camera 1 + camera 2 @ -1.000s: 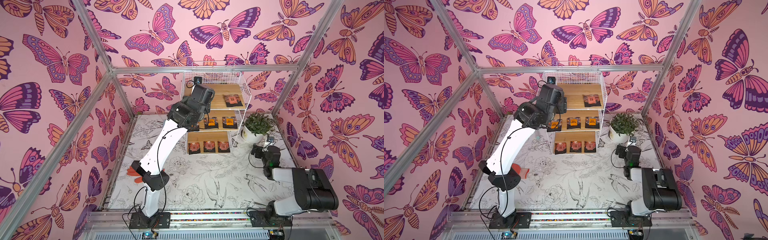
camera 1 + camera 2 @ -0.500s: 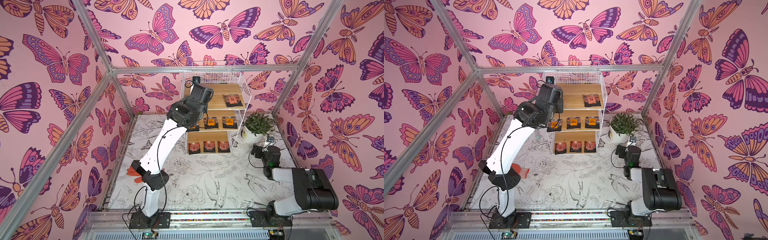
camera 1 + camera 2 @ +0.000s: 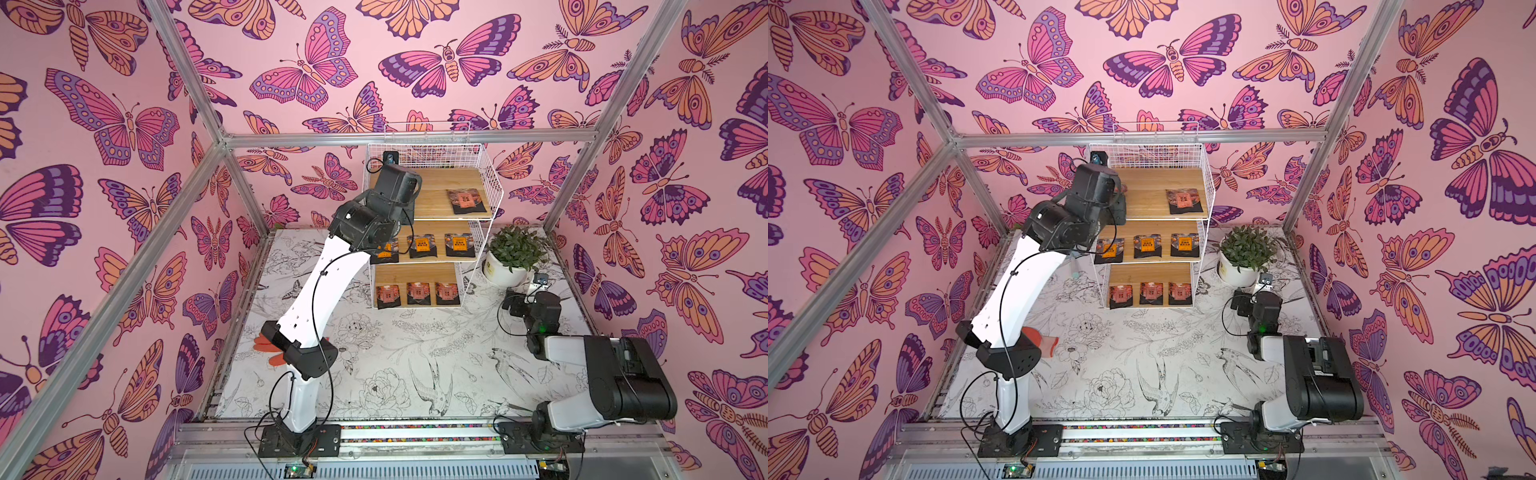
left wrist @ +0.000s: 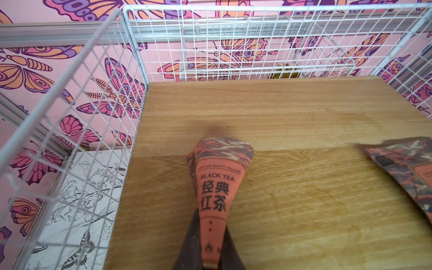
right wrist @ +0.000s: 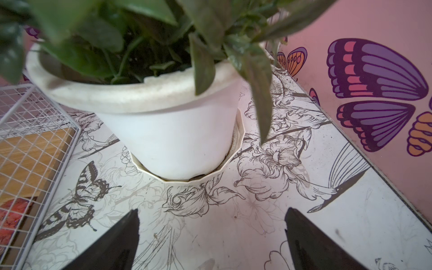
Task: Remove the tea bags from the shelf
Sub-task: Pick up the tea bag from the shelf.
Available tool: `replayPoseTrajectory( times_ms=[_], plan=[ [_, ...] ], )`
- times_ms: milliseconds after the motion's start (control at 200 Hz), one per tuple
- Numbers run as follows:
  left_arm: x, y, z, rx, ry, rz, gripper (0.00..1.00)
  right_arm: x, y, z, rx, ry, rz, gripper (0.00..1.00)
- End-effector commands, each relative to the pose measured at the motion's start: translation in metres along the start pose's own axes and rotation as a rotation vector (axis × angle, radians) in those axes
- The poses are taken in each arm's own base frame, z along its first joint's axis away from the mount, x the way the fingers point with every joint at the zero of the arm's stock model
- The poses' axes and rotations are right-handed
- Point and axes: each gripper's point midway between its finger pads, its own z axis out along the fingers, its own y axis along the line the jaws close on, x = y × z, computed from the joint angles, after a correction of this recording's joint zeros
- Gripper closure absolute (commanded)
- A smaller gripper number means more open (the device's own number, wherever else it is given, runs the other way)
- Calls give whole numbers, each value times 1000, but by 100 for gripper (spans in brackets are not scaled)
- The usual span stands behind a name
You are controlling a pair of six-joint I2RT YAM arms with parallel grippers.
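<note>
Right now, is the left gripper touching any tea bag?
Touching. The left wrist view shows the left gripper shut on a tea bag, pinching it into a fold above the shelf.

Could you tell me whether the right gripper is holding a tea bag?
No, the right gripper stands open and empty above the table, facing the white plant pot.

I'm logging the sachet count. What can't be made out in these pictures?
- Held tea bag: in both top views, hidden or nearly so behind the left arm.
- Leftmost middle-shelf tea bag: in a top view, partly covered by that arm.
- Other top-shelf tea bag: left wrist view, blurred, cut by the edge.
</note>
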Motion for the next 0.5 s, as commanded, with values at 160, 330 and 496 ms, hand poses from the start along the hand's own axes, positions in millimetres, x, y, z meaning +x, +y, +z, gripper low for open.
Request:
replayPoseTrajectory(
  times_ms=[160, 330, 496],
  plan=[
    [26, -46, -6, 183, 93, 67, 100, -7, 2, 3, 1, -17, -18, 1],
    [17, -52, -42, 240, 48, 84, 100, -7, 1, 4, 3, -16, -16, 1],
    [18, -56, -79, 304, 25, 120, 100, -7, 1, 3, 3, -17, -15, 1]
  ],
)
